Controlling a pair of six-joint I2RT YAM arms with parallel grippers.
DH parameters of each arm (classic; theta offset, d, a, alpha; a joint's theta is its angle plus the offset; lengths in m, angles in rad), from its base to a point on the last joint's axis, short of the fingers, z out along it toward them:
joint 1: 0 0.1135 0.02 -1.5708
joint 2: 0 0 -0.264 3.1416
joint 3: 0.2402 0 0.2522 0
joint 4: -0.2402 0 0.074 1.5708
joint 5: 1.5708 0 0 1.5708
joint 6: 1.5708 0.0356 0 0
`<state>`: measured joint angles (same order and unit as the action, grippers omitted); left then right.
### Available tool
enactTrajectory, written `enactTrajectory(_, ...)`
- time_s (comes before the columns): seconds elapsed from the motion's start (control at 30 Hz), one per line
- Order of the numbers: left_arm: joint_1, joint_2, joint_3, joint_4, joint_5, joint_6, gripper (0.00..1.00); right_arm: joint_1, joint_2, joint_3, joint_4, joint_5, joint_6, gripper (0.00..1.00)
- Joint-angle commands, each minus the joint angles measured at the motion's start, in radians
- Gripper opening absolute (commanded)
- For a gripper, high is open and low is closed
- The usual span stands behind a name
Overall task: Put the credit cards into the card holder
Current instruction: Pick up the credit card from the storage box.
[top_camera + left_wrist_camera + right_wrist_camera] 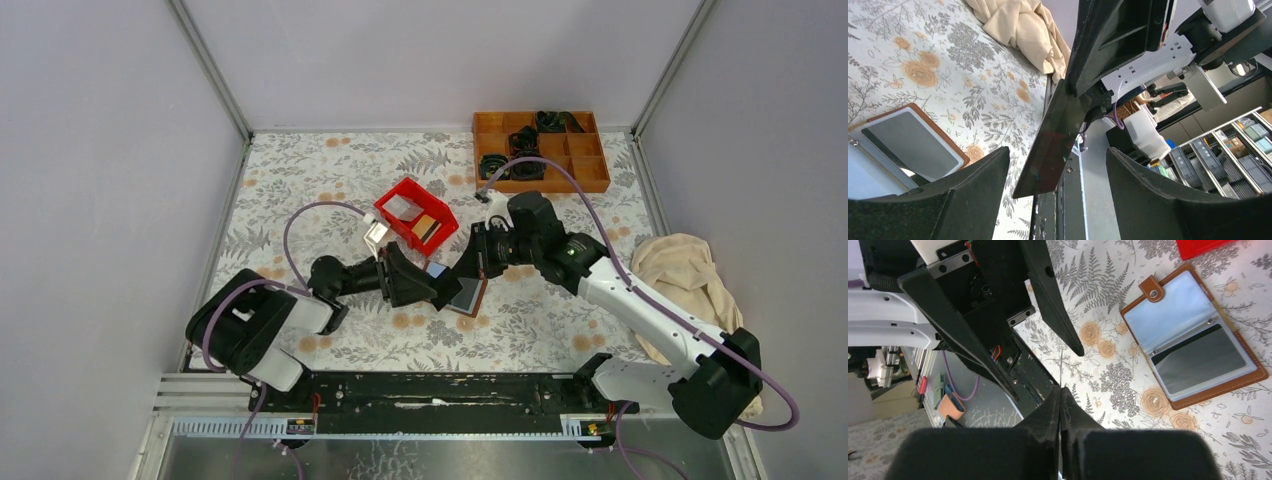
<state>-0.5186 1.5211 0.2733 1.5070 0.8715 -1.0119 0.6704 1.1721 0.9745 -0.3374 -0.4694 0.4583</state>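
The right pincer is clenched on a thin card, pinching one end so that it hangs tilted above the table; its own wrist view shows the card edge-on. The left pincer is released and stands wide, its fingers on either side of the card's free end, apart from it. The card holder lies open and flat on the table, right of centre in the right wrist view. In the top view a red bin sits up-left of centre and a beige cloth lies at the right edge.
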Motion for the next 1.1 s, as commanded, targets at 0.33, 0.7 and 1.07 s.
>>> enactTrajectory(0.33, -0.021, 0.083, 0.057, 0.090, 0.116, 0.015, 0.51, 0.004, 0.049, -0.020, 0.074, -0.132, 0.008, 0.00)
enactTrajectory(0.7, -0.033, 0.106, 0.065, 0.096, 0.127, -0.011, 0.00, -0.002, 0.085, 0.013, 0.054, -0.126, -0.032, 0.14)
enactTrajectory(1.07, -0.021, 0.099, 0.013, 0.091, -0.129, -0.041, 0.00, -0.003, -0.148, -0.106, 0.084, 0.251, 0.007, 0.45)
